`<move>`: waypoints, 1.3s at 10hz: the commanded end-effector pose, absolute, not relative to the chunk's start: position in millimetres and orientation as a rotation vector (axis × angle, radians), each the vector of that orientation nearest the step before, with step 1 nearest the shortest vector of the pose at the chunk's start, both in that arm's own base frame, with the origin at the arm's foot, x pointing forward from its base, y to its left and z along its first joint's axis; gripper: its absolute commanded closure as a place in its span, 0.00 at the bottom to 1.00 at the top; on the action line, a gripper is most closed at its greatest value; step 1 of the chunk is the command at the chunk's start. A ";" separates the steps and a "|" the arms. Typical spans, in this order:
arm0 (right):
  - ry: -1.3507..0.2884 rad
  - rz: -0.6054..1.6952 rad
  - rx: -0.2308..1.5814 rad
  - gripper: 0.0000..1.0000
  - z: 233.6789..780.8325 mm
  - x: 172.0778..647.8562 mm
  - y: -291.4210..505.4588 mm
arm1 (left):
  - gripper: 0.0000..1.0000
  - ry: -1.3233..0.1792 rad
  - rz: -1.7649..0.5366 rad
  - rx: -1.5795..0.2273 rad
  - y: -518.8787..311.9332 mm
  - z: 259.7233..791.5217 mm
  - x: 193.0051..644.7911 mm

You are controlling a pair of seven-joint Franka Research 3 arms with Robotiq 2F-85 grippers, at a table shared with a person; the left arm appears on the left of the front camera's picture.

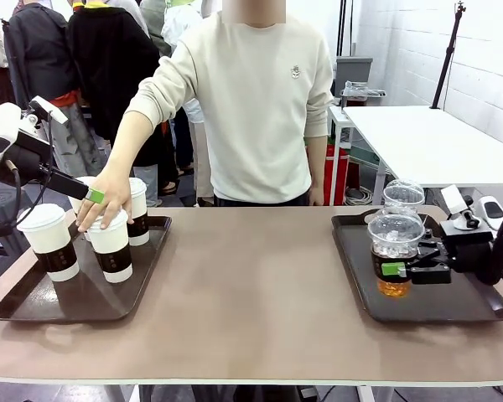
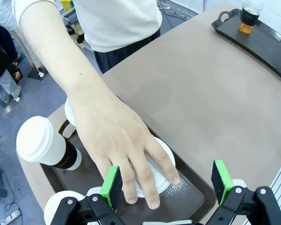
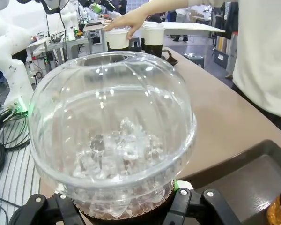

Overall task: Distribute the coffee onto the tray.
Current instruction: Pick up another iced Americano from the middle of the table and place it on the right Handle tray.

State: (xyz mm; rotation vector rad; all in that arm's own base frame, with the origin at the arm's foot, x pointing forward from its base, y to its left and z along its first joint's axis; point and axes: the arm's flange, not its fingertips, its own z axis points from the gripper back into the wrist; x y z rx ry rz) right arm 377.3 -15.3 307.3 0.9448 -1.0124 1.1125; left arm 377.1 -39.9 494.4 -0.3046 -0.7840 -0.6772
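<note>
- The right end effector [image 1: 400, 269] grips a clear dome-lidded plastic cup [image 1: 393, 251] (ice inside) on the dark right tray [image 1: 478, 306].
- The left end effector [image 2: 166, 183] is wide open, holding nothing, above the person's hand [image 2: 122, 145] on a white lidded paper cup [image 2: 165, 180].

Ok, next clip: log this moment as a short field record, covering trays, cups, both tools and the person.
left tray: holds four white lidded cups
right tray: holds two clear dome-lidded cups
right tool: shut on the near dome-lidded cup, low on its sleeve
far dome-lidded cup: stands free behind it
left tool: open, above the left tray
person's hand: resting on the lid of a white cup, between the left tool's green pads in the wrist view
table middle: bare
</note>
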 end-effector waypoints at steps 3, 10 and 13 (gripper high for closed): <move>-1.011 1.120 0.944 0.28 307.7 379.4 -7.8 | 0.00 -0.781 -0.677 -0.312 -38.5 493.6 377.7; -1.030 1.124 0.975 0.28 292.4 395.6 -25.9 | 0.00 -0.781 -0.677 -0.312 -38.5 493.6 377.7; -1.044 1.111 1.005 0.28 280.3 410.9 -36.0 | 0.00 -0.781 -0.677 -0.312 -38.5 493.6 377.7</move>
